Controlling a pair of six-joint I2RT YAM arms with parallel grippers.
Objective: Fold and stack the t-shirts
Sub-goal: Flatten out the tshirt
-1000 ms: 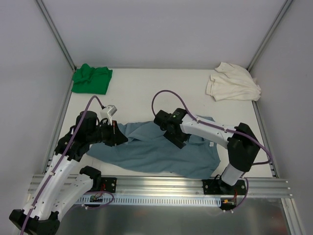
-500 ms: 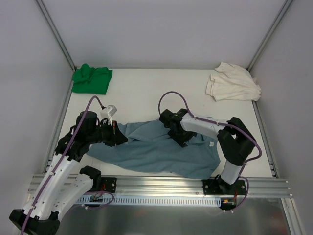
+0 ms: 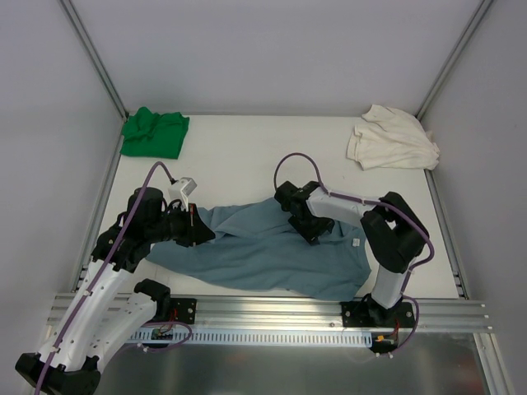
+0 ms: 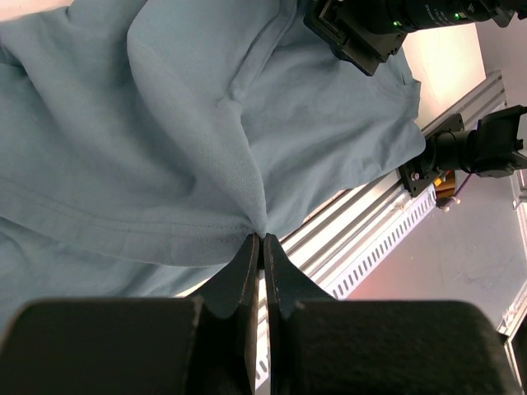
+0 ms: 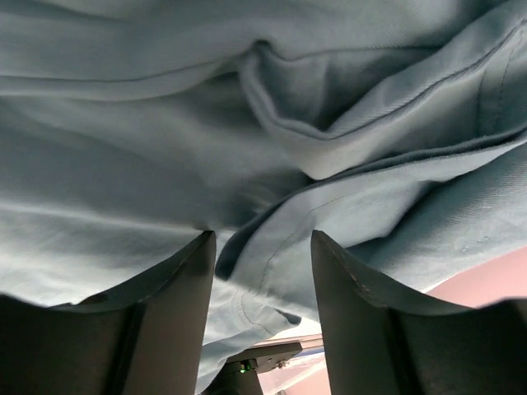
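The blue-grey t-shirt (image 3: 263, 251) lies spread and rumpled across the near middle of the worktop (image 3: 239, 164), between the two arms. A small white neck tag (image 3: 356, 243) shows near its right end; any print on it is too small to read, and no other writing is legible. The left jaws are clenched on a pinch of the shirt's left edge, the cloth drawn to a point at their tips. The right jaws stand apart over the shirt's upper middle, straddling a raised fold that fills the gap between them. Against the earlier frame, the right jaws sit slightly further right on the cloth, the right arm (image 3: 387, 234) is folded tighter, and the left jaws are unchanged. The green t-shirt (image 3: 154, 133) lies bunched at the far left corner, and the cream-white t-shirt (image 3: 391, 138) at the far right corner, both well apart from the arms.
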